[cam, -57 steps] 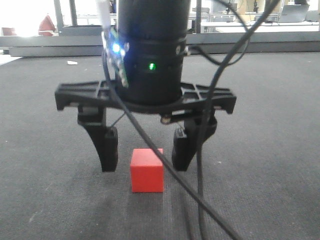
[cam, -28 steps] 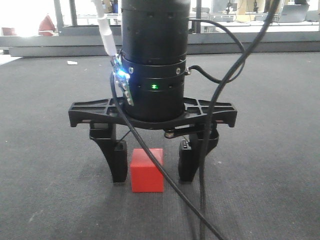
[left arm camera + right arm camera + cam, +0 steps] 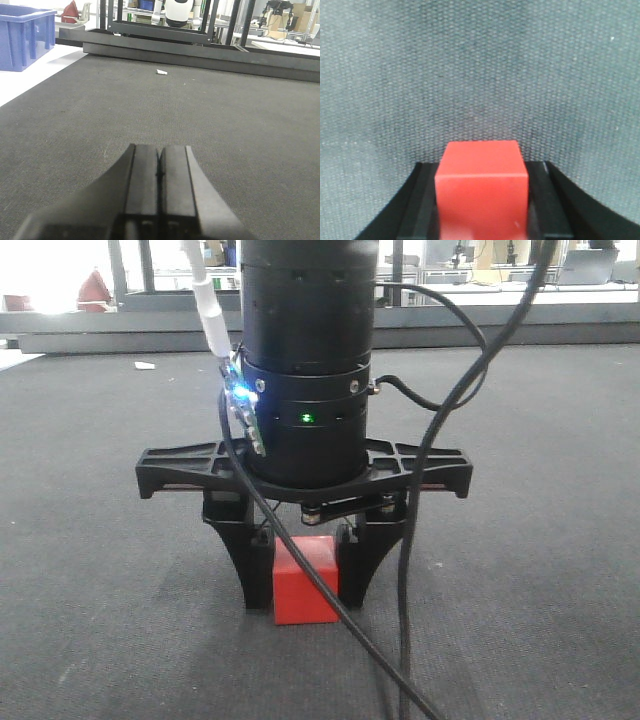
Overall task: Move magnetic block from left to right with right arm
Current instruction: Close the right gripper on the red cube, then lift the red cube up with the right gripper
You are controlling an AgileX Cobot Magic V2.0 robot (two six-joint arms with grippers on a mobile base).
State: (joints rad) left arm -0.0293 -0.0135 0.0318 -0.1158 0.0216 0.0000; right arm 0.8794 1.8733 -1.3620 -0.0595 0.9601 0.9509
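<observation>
Red and matte, the magnetic block (image 3: 306,585) sits on the dark grey carpet (image 3: 520,600), low in the middle of the front view, and as far as I can judge it is not yet lifted. My right gripper (image 3: 307,595) stands straight down over it, narrowed to the cube's width. One finger (image 3: 255,565) presses each side face, and the right wrist view shows the cube (image 3: 481,192) filling the gap between my pads. So I judge the grasp made. The lift, the carry to the right and the release are all left to do. A black cable (image 3: 405,620) hangs in front of the wrist. My left gripper (image 3: 159,170) is pressed together on nothing, above bare carpet.
</observation>
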